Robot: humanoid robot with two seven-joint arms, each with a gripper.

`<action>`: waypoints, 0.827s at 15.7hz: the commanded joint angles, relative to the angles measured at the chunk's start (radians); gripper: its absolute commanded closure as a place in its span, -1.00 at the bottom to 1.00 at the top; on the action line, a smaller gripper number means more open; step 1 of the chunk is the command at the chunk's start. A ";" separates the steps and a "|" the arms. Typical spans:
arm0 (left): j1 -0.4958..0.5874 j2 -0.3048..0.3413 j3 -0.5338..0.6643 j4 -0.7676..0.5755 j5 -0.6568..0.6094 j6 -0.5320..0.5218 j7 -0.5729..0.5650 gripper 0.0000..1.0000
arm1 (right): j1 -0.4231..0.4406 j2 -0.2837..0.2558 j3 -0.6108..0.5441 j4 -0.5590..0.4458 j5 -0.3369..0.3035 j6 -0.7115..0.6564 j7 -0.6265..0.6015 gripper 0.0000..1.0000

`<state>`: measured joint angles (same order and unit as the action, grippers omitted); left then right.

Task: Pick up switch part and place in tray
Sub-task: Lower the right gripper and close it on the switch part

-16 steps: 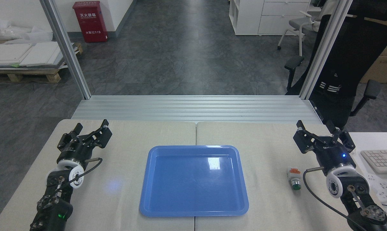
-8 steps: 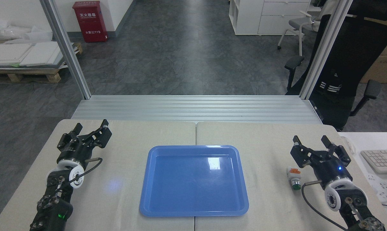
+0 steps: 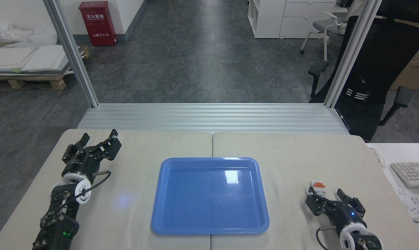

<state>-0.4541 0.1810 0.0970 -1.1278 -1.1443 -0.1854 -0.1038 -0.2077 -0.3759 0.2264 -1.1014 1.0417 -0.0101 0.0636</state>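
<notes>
At the left edge of the scene, the left gripper (image 3: pixel 97 139) is held high over the beige surface (image 3: pixel 293 156), its black fingers spread apart and grasping nothing, pointing toward about one o'clock. Its white wrist ring and a looping black cable sit behind it, toward seven o'clock, and a small green light glows further down the arm.

In the middle lies the tray (image 3: pixel 167 208), glossy blue with rounded corners and a low rim, flat on the surface and straddling the seam between the two tabletop halves. Nothing lies inside it (only a bright reflection of ceiling light near its far right part).

To the right, at about three o'clock from the tray and well apart from its rim, the switch part (image 3: pixel 319 185) lies on the surface. Only its orange and white far end shows; the rest is hidden behind the right gripper (image 3: pixel 326 194), which sits toward the part's four-to-five o'clock side. The right gripper's fingers are spread, one dark finger just left of the switch part and the other further right, so the gripper is released and not clamped on anything; whether the left finger touches the part cannot be told. A blue light shines on its wrist.

At the far right edge, a white keyboard (image 3: pixel 411 173) rests on a separate white desk.
</notes>
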 commanded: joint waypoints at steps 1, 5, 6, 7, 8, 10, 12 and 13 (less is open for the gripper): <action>0.000 0.000 0.001 0.000 0.000 0.000 0.000 -1.00 | -0.010 0.038 0.002 0.021 -0.002 0.001 -0.001 -0.99; 0.000 0.000 0.000 0.000 0.000 0.000 0.000 -1.00 | -0.012 0.049 0.014 0.023 0.004 0.006 -0.001 -0.98; 0.000 0.000 0.000 0.000 0.000 0.000 0.000 -1.00 | -0.012 0.049 0.014 0.023 0.012 0.007 0.001 -0.97; 0.000 0.000 0.000 0.000 0.000 0.000 0.000 -1.00 | -0.013 0.048 0.025 0.023 0.017 0.012 0.002 -0.80; 0.000 0.000 0.000 0.000 0.000 0.000 0.000 -1.00 | -0.030 0.043 0.062 0.023 0.027 0.039 0.002 -0.55; 0.000 0.000 0.000 0.000 0.000 0.000 0.000 -1.00 | -0.051 0.028 0.102 0.025 0.029 0.073 0.066 0.06; 0.000 0.000 0.000 0.000 0.000 0.000 0.000 -1.00 | -0.056 0.028 0.108 0.025 0.026 0.073 0.084 0.39; 0.000 0.000 0.000 0.000 0.000 0.000 0.000 -1.00 | -0.059 0.028 0.114 0.025 0.027 0.075 0.091 0.49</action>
<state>-0.4541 0.1810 0.0966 -1.1275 -1.1443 -0.1857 -0.1045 -0.2544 -0.3443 0.3195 -1.0775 1.0663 0.0526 0.1164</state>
